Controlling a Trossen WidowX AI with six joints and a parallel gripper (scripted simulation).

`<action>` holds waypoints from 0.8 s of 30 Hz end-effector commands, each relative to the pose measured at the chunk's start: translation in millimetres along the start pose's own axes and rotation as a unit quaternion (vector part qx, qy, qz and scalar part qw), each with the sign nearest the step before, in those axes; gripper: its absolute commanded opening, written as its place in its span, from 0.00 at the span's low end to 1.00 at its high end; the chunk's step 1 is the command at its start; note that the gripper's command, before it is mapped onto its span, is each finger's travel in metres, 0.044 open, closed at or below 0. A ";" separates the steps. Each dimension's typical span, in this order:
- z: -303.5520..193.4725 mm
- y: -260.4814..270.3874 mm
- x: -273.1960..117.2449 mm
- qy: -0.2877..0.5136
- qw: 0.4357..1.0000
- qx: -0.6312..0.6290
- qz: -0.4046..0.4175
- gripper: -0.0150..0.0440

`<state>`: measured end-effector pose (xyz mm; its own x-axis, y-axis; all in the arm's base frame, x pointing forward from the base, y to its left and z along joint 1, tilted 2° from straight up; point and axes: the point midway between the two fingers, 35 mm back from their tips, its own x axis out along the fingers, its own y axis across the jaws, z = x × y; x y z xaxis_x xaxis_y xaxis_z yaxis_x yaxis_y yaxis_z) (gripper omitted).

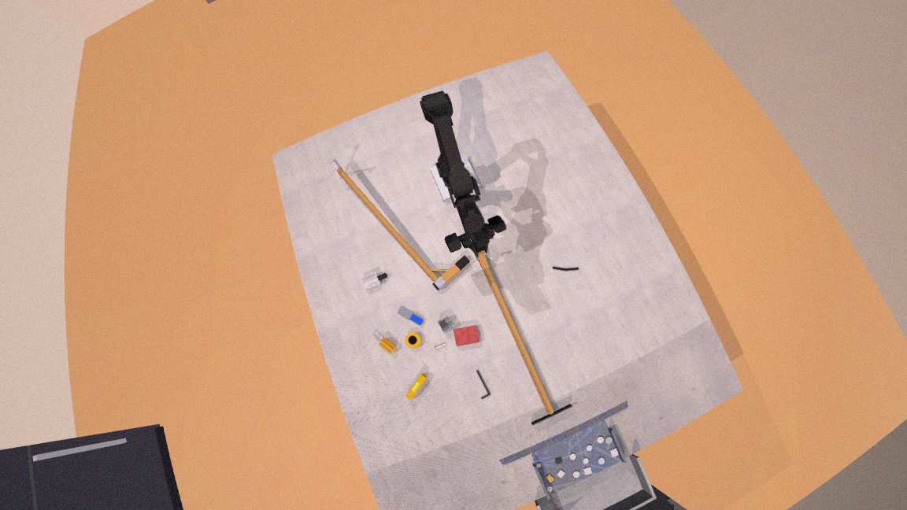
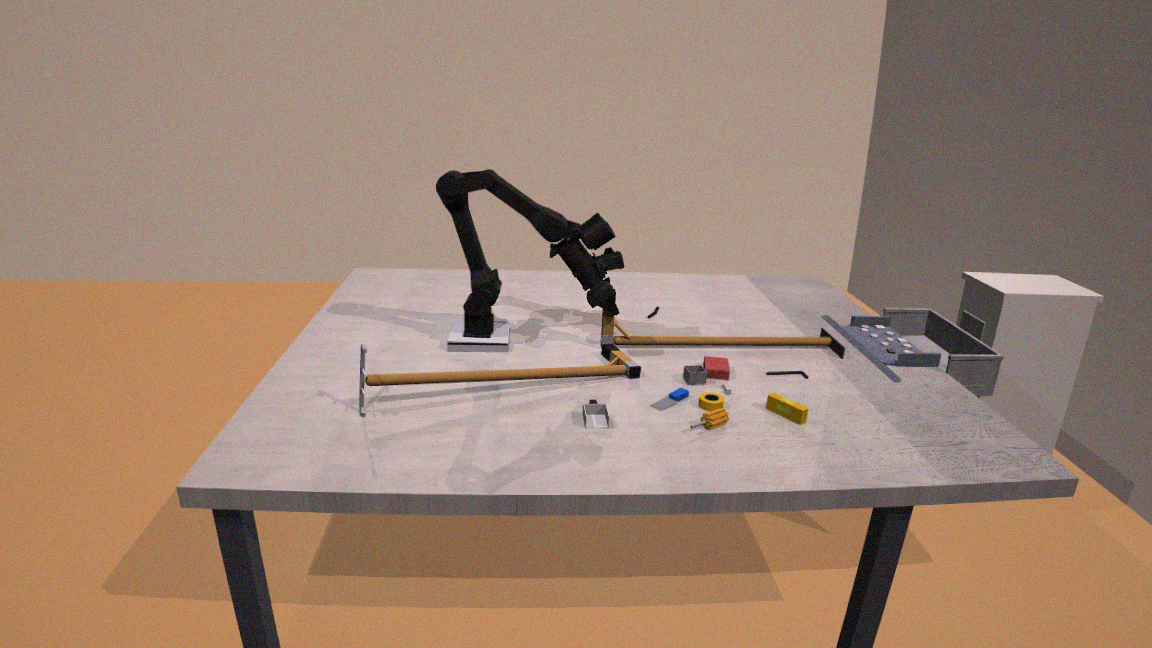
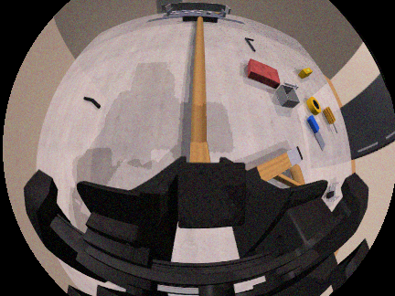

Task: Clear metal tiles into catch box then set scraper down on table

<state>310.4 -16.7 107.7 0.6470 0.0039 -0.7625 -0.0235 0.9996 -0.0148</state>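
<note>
Long wooden scraper [image 1: 516,333] [image 2: 725,340] [image 3: 199,82], black-bladed.

Black arm arched high over its base, wrist angled downward, jaws [image 1: 479,251] [image 2: 609,309] closed around something.

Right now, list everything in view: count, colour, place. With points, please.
Table [image 1: 602,285] [image 2: 483,451] [image 3: 137,50]: one, grey, under everything below but the cabinets
Scraper [image 1: 518,333] [image 2: 725,340] [image 3: 199,82]: one, wood and black, in gripper
Rake [image 1: 388,223] [image 2: 499,374]: one, wood, beside scraper
Plate [image 1: 574,441] [image 2: 870,352]: one, blue-grey, past scraper's blade
Tiles [image 1: 572,456] [image 2: 894,343]: over ten, mostly white, on plate
Catch box [image 1: 646,482] [image 2: 970,374] [image 3: 197,6]: one, grey, plate's far end
Block [image 1: 466,335] [image 2: 716,368] [image 3: 263,73]: one, red, beside cup
Cup [image 1: 446,323] [image 2: 694,375] [image 3: 288,97]: one, grey, beside block
Tape [image 1: 407,343] [image 2: 711,406] [image 3: 309,106]: one, yellow, near cup
Knife [image 1: 416,319] [image 2: 678,394] [image 3: 313,123]: one, blue-handled, near tape
Driver [image 1: 387,345] [image 2: 715,419] [image 3: 329,115]: one, orange, near tape
Bar [image 1: 416,386] [image 2: 786,408] [image 3: 305,72]: one, yellow, near hex key
Hex key [image 1: 483,397] [image 2: 785,373] [image 3: 250,44]: one, black, near bar
Bolt [image 1: 440,346] [image 2: 726,389]: one, silvery, near block
Scoop [image 1: 372,281] [image 2: 596,419] [image 3: 330,195]: one, silvery, near rake
Strip [image 1: 565,268] [image 2: 653,311] [image 3: 92,101]: one, black, across scraper from block
Cabinets [image 1: 94,475] [image 2: 1023,346] [image 3: 370,114]: dark one, white one, off table
Arm [image 1: 446,142] [image 2: 467,233]: one, black, on table
Gripper [image 1: 480,250] [image 2: 612,310] [image 3: 203,162]: one, black, shut on scraper
</note>
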 end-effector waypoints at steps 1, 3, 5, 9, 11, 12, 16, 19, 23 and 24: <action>-2.4 -0.4 -6.4 -0.006 1.000 0.000 0.000 0.25; -5.0 -0.8 -8.3 -0.006 1.000 0.000 0.000 0.25; -7.7 -1.1 -10.1 -0.006 1.000 0.001 -0.001 0.25; -10.5 -1.9 -12.0 -0.006 1.000 0.001 -0.001 0.25; -11.0 -3.2 -12.4 -0.005 1.000 0.001 -0.001 0.25; -11.4 -4.0 -12.6 -0.005 1.000 0.002 -0.002 0.25; -11.2 -5.2 -12.6 -0.004 1.000 0.002 -0.002 0.25; -9.9 -5.5 -11.9 -0.004 1.000 0.002 -0.002 0.25; -8.1 -5.9 -11.0 -0.004 1.000 0.002 -0.002 0.25; -7.5 -6.0 -10.7 -0.004 1.000 0.002 -0.002 0.25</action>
<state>294.1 -22.4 107.7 0.6461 0.0003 -0.7632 -0.0174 0.9997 -0.0143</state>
